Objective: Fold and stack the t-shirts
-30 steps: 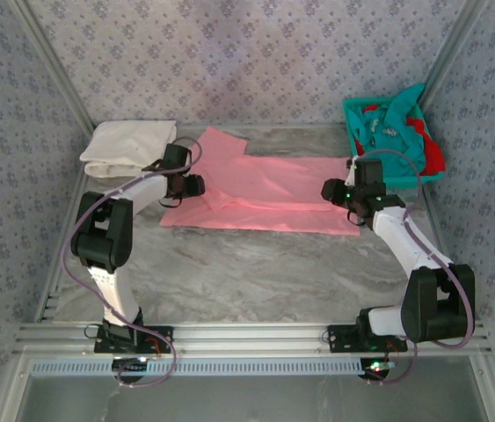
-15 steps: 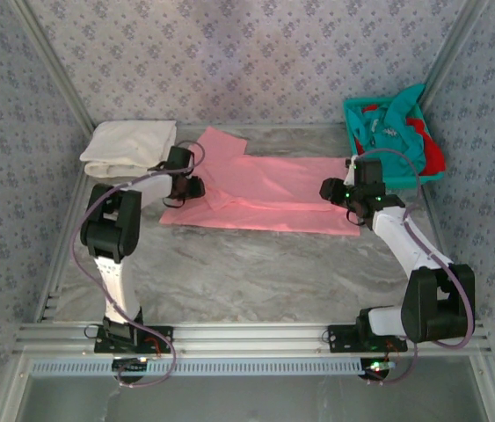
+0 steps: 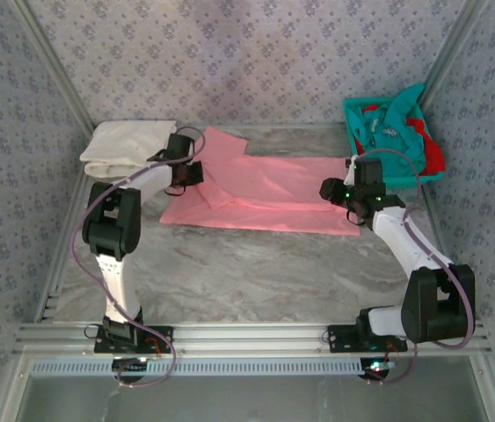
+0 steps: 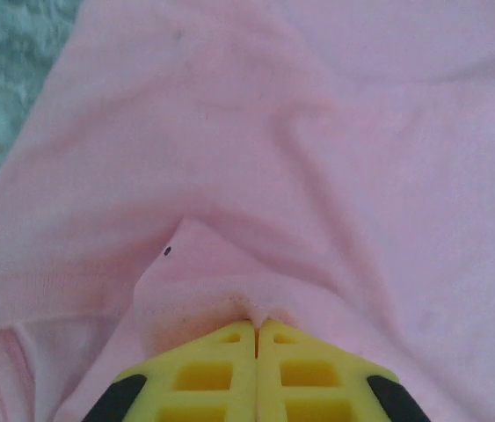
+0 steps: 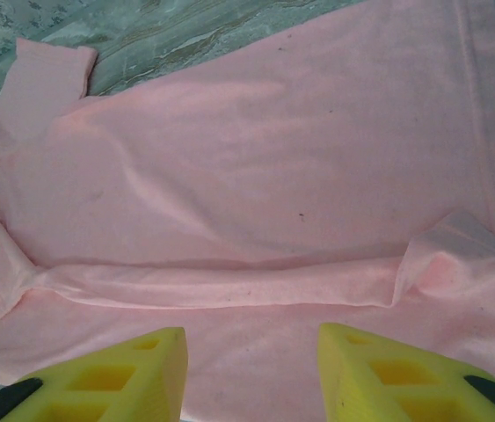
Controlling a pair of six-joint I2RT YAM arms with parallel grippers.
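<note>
A salmon pink t-shirt point(image 3: 273, 189) lies spread across the middle of the table, sleeves to the left. My left gripper point(image 3: 190, 173) is at its left end, shut on a small pinch of pink cloth point(image 4: 229, 290) that puckers at the yellow fingertips point(image 4: 256, 327). My right gripper point(image 3: 331, 191) hovers over the shirt's right end, open, with nothing between its fingers point(image 5: 251, 338). A long fold ridge point(image 5: 221, 283) runs across the shirt just ahead of it. A folded cream-white t-shirt point(image 3: 128, 145) lies at the back left.
A teal mesh basket point(image 3: 353, 119) stands at the back right, holding a teal shirt point(image 3: 405, 105) and a red one point(image 3: 436, 156). Patterned walls close in the table on three sides. Bare marble tabletop point(image 3: 256, 272) lies in front of the pink shirt.
The left gripper has closed on the pink shirt's left end and shifted slightly toward the back. The right arm has held still.
</note>
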